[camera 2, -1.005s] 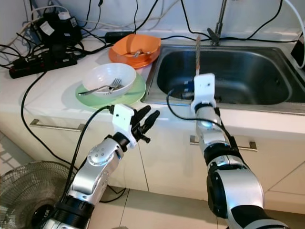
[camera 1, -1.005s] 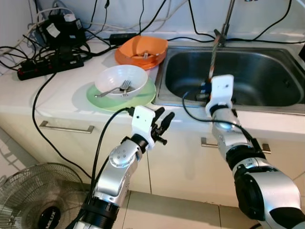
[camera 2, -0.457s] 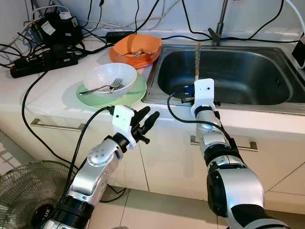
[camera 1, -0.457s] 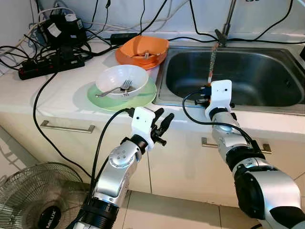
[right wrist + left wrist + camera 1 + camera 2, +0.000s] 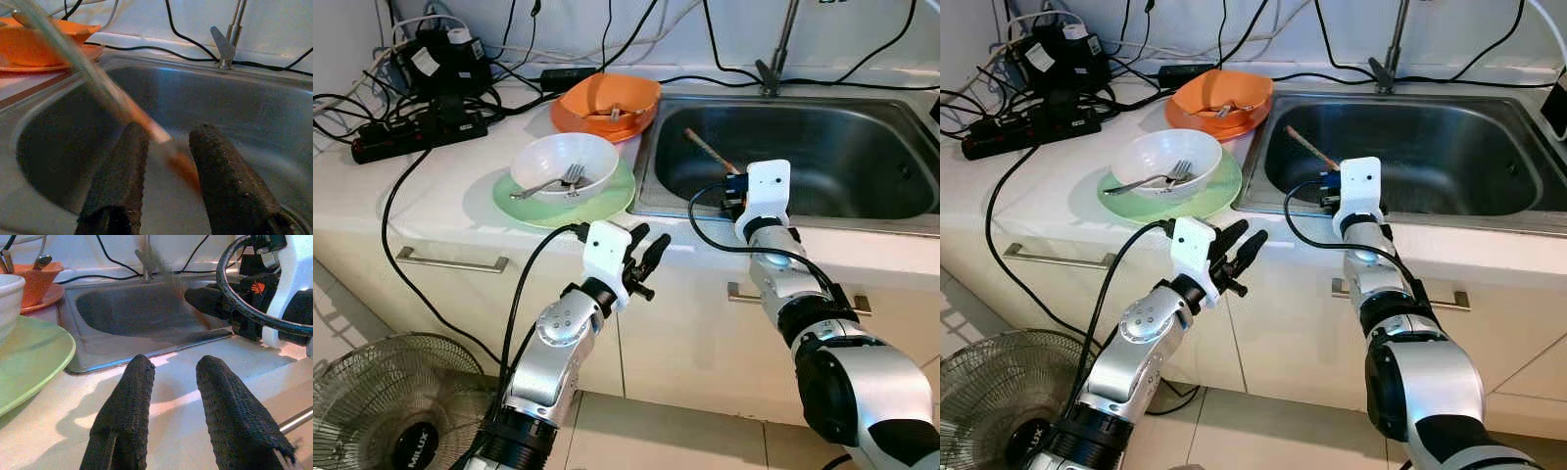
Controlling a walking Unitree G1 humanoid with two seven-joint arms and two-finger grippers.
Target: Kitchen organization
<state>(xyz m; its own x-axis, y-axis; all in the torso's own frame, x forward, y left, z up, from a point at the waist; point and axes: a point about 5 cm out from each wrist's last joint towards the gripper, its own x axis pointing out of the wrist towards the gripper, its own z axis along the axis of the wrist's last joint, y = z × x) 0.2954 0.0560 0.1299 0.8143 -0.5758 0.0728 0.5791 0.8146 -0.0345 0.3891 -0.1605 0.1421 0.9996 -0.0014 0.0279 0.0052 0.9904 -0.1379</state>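
Chopsticks (image 5: 709, 151), a thin wooden-looking pair or single stick (blur is hiding which), are tilted in the air over the sink (image 5: 862, 117), the long axis running from the basin's back left down toward the near rim. The lower, reddish end is pointing at the right gripper (image 5: 166, 161), passing between its two black fingers, which are standing apart and are not clamping it; the upper end is slanting toward the orange bowl (image 5: 607, 98).

The right gripper is sitting just over the sink's near rim, leaning into the basin. Beyond the stick, the steel basin is offering wide open room to the right, with the faucet (image 5: 773, 59) rising at the back edge.

The left gripper (image 5: 646, 257) is hanging in front of the counter (image 5: 431, 196) edge, below the green plate (image 5: 607, 201), its fingers spread and holding nothing. On that plate a white bowl (image 5: 563, 162) is carrying a fork (image 5: 553, 181). The orange bowl is standing behind it, touching the sink's left rim. Black cables and a power strip (image 5: 411, 132) are crowding the counter's back left corner.

On the floor a fan (image 5: 391, 411) is showing a hub label reading MILUX.
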